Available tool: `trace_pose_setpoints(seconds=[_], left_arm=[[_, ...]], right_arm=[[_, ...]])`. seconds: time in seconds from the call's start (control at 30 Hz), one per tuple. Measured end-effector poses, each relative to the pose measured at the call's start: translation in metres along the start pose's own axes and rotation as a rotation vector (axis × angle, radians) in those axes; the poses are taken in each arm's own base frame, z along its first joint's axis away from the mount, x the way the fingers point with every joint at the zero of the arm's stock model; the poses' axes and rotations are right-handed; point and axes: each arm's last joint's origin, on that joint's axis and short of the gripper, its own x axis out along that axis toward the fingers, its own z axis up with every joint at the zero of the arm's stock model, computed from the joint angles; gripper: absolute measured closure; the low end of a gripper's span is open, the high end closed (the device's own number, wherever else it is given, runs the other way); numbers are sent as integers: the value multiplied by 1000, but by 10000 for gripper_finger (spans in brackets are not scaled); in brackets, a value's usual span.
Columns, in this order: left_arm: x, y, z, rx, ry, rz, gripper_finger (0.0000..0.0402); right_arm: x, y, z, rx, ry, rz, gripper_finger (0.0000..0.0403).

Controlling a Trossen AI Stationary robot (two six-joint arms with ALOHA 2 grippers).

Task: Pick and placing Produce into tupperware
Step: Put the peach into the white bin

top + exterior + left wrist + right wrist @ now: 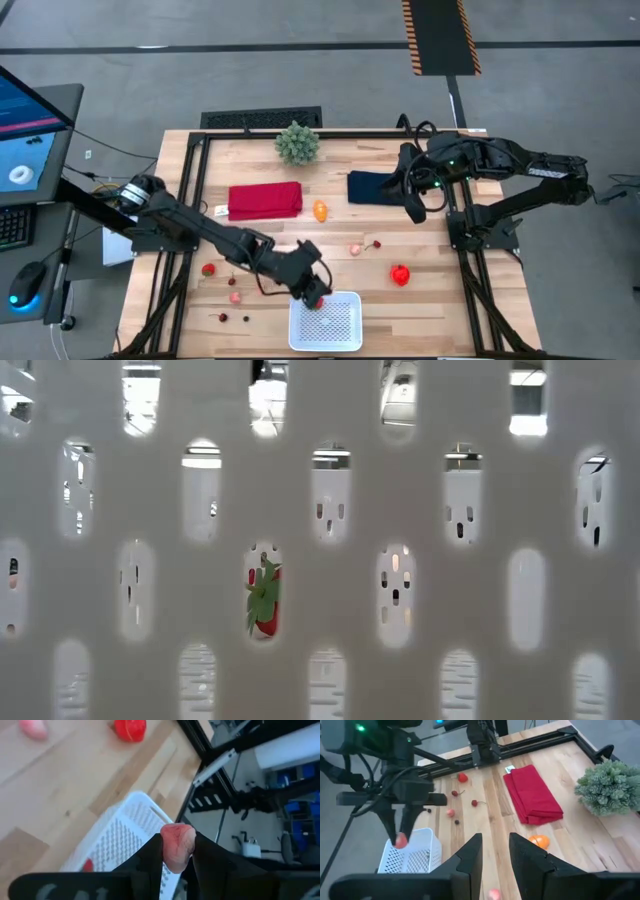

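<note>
Left hand [313, 292] with fruit [177, 844] above tupperware [326, 322]

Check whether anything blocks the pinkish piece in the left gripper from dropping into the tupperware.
Nothing visible does. The left gripper holds the pinkish piece at the tupperware rim, with only open mesh floor and one strawberry already inside. The right gripper waits far off.

Across the table, the left gripper [400, 839] hangs over the white tupperware [412, 857], pinching a pinkish piece [400, 840]. A folded red cloth [532, 794], an orange fruit [539, 841] and a bushy green plant [609, 787] lie nearer.
</note>
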Motion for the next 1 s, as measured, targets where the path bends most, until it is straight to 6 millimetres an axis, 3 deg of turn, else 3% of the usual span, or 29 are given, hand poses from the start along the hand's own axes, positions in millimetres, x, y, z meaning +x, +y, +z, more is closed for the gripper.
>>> trace_pose_setpoints(seconds=[0.23, 0.43, 0.73, 1.0], left_arm=[[10, -10, -27, 41, 30, -29, 319], [23, -2, -46, 111, 146, 82, 319], [35, 14, -53, 201, 244, 188, 319], [37, 24, -43, 168, 352, 209, 307]], right_arm=[[3, 0, 0, -24, 6, -4, 285], [9, -5, 0, -14, 27, -25, 285], [9, -13, 0, 15, 40, -58, 285], [9, -14, 0, 19, 38, -61, 285]])
